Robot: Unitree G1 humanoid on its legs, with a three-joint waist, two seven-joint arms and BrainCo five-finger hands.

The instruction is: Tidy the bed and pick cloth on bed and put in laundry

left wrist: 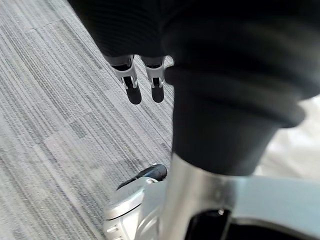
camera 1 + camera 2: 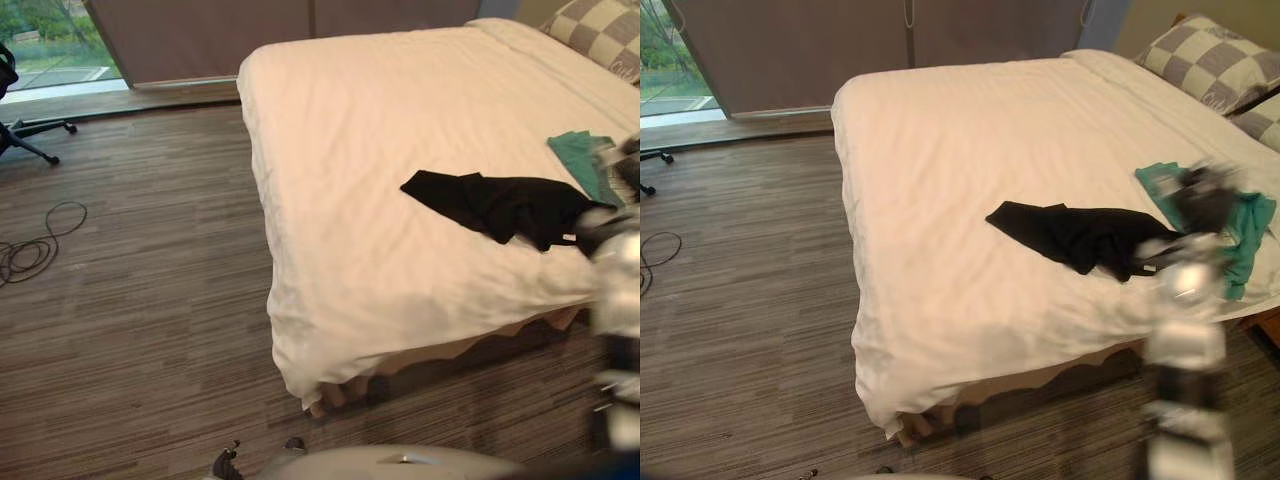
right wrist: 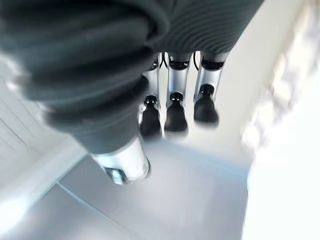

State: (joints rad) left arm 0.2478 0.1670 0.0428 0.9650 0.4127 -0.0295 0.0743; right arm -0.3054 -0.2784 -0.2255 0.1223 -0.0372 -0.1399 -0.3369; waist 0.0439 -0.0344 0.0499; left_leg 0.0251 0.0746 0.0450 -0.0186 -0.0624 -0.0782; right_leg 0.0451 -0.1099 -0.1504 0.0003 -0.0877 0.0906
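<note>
Right hand (image 3: pixel 176 87) straight-fingered and empty, over green cloth on bed (image 2: pixel 940 150), left hand (image 1: pixel 145 80) relaxed

White bed (image 2: pixel 970 150) carries black cloth (image 2: pixel 1075 235), green cloth (image 2: pixel 577 155), perhaps two checked pillows (image 2: pixel 1210 60).

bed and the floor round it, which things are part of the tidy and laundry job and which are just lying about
Job: black cloth, green cloth, white-covered bed.
Lying about: checked pillows, office chair base on the floor.
</note>
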